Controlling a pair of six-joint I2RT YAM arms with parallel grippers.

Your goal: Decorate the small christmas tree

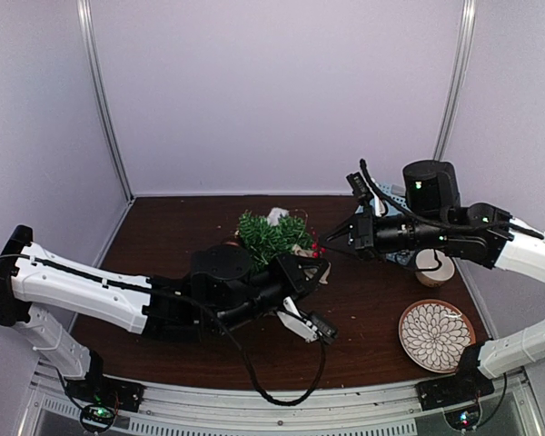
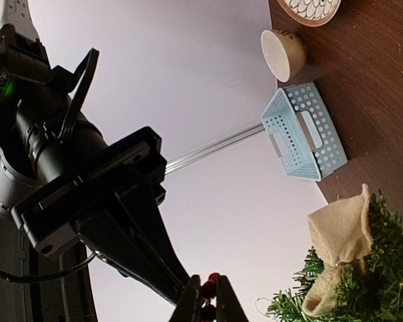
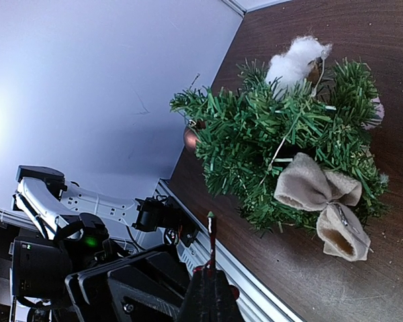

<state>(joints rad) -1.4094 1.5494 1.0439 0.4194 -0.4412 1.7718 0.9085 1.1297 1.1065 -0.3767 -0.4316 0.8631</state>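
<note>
Tree [image 1: 271,238]: dark green, with tan bow [image 3: 319,201] and white tuft [image 3: 294,60]. Berries [image 2: 208,287]: red. Basket [image 2: 303,131]: pale blue, dotted holes. Plate [image 1: 435,334]: white, brown petal pattern. Cup [image 2: 283,54]: cream. Table [image 2: 376,80]: dark brown. My arms [image 1: 82,289]: white and black.

White arm shells [image 1: 82,291], black joints [image 1: 222,272], black cables [image 1: 282,401]

Matt wood table [image 1: 173,236]; bristly, probably plastic small christmas tree [image 3: 255,147]; coarse cloth bow [image 3: 309,188]; perforated plastic basket [image 2: 322,141]; glossy red berries [image 2: 208,287].
</note>
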